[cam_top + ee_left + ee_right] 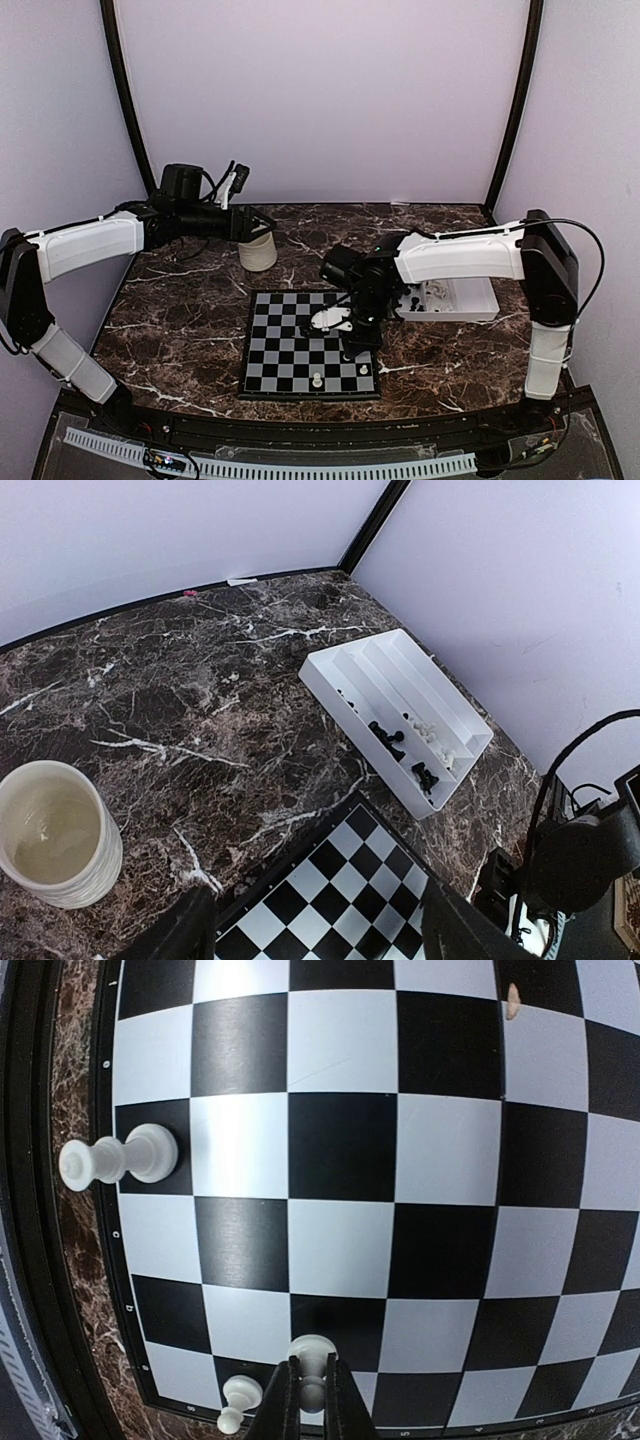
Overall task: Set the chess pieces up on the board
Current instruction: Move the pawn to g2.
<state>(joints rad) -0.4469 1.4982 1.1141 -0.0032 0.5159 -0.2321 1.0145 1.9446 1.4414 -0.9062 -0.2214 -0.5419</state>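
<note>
Right fingers pinching chessman, marble table, lilac walls

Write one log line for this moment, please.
right gripper: shut on white piece, near board edge | left gripper: open, empty, near cup | two other white pieces standing on board

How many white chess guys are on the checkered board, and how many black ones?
White chess pieces: 3 (one at the front edge near the middle, one near the front right corner, one pinched in the right fingers)
Black chess pieces: 0 (they sit in the tray)
Total: 3
</note>
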